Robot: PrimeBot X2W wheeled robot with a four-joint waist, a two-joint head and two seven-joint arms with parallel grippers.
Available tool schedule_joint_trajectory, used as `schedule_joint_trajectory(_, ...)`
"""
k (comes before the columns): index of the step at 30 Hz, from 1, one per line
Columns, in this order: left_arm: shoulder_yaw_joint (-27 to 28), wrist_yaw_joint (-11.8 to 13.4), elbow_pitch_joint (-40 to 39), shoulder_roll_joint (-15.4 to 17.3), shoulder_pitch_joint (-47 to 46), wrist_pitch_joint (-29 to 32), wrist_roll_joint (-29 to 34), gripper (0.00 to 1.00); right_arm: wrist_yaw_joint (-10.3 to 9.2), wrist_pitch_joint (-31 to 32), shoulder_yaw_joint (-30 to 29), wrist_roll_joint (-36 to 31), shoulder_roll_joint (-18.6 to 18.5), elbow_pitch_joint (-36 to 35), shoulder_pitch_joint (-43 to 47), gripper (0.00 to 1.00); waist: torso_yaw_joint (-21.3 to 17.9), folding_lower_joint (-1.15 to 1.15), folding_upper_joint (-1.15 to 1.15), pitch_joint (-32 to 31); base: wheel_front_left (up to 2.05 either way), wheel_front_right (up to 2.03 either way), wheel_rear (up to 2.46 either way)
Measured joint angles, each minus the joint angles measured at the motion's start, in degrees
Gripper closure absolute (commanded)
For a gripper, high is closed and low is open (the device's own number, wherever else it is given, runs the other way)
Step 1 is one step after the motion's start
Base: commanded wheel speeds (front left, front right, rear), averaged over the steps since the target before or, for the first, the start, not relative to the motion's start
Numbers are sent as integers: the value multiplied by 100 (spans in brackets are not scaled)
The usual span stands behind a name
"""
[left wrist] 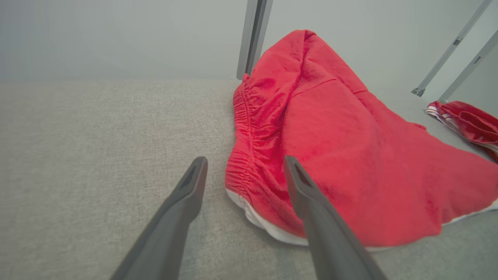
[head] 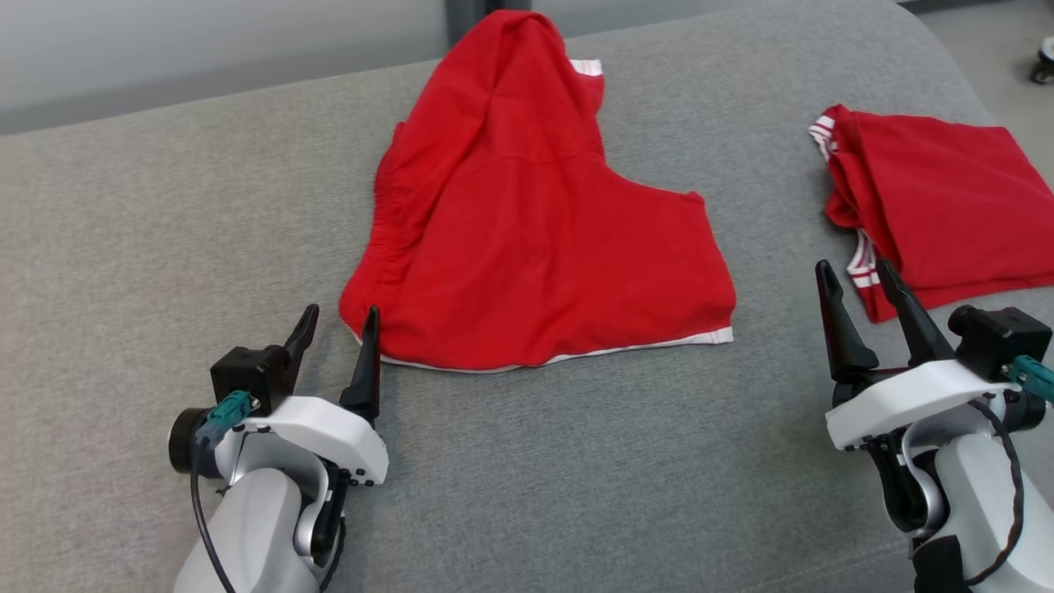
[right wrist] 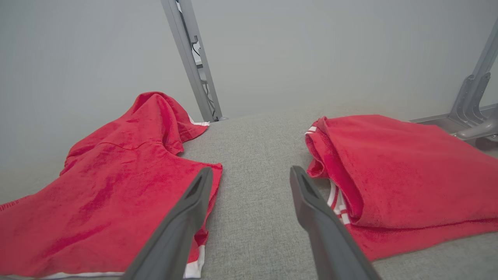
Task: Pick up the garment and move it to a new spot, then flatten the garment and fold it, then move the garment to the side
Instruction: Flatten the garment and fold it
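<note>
Head view: you see the red garment [head: 535,231] spread mid-table [head: 165,247], with the folded cloth [head: 939,206] to its right.
Head view, pincers: your left pincer [head: 342,311] is open and empty beside the red garment's near left corner; your right pincer [head: 853,265] is open and empty by the folded cloth.
Left wrist view: fingers apart at the waistband corner.
Right wrist view: fingers apart over bare table between both cloths.

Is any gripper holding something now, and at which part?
Nothing is held: the left gripper and the right gripper are open, and the unfolded red garment lies ungripped.
</note>
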Motion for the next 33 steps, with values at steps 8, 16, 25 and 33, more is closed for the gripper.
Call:
schedule_joint_trajectory(8, -9, 254, 550, 52, -188, 203, 21, 0, 0, 274, -314, -287, 213, -568, 257, 0, -179, 0, 0, 67, 0, 0, 0)
schedule_joint_trajectory(16, -5, 353, 870, 46, -421, 237, 9, 0, 0, 469, -372, -476, 344, -926, 403, 0, -257, 0, 0, 164, 0, 0, 0)
schedule_joint_trajectory(25, -93, 55, 820, -9, -541, 85, -109, 100, 0, 705, -469, -175, 493, -798, 547, 0, -107, 0, 0, 187, 0, 0, 0)
schedule_joint_trajectory(33, -271, -127, 288, -82, -302, -14, -133, 100, 0, 827, -308, 391, 623, -131, 584, 0, 222, 0, 0, 97, 0, 0, 0)
